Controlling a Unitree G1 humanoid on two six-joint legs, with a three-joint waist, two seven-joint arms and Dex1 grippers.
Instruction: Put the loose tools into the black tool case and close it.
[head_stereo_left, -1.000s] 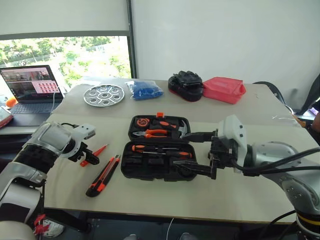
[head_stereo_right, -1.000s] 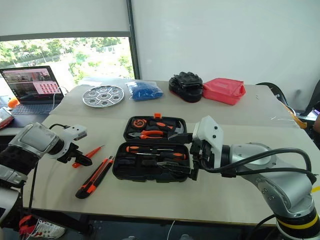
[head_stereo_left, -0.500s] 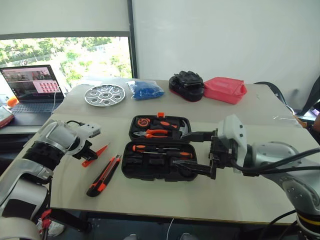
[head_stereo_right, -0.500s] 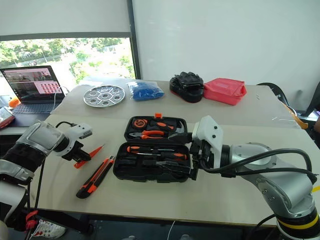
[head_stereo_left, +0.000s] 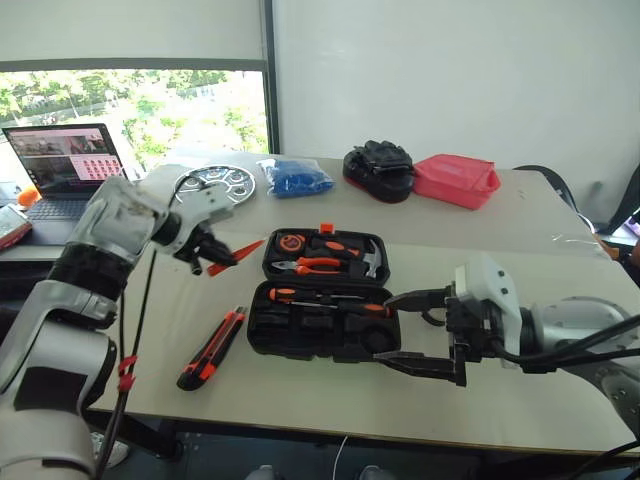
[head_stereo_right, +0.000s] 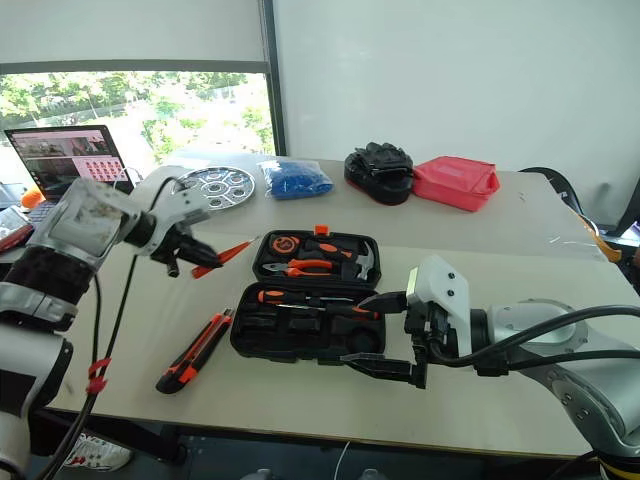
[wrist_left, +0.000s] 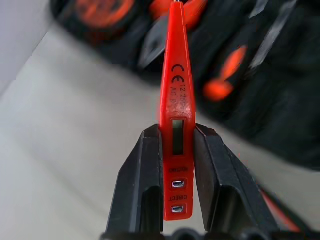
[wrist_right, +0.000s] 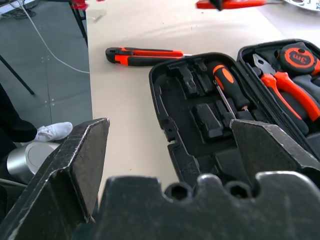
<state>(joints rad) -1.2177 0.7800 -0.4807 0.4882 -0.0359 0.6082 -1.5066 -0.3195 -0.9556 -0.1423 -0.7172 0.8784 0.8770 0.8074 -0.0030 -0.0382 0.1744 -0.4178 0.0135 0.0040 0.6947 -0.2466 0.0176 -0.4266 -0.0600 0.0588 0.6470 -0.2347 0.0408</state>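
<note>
Now left gripper (wrist_left: 176, 165) pinches the slim orange tool (wrist_left: 175, 95) — right gripper (head_stereo_left: 425, 332) gapes wide.

The two head views look forward and down from above the pale rectangular table (head_stereo_left: 300, 400), taking in the open black plastic hinged tool case (head_stereo_left: 322, 308) at mid-distance with nearly identical coverage, the right eye offset slightly sideways. The left wrist view looks along its own left gripper (wrist_left: 177, 145) at very close range, over the slim orange tester tool (wrist_left: 176, 100) toward the case. The right wrist view faces from the right gripper (wrist_right: 170, 145) low across the case (wrist_right: 200, 115) toward the long orange-and-black utility knife (wrist_right: 145, 55), which the head views share.
</note>
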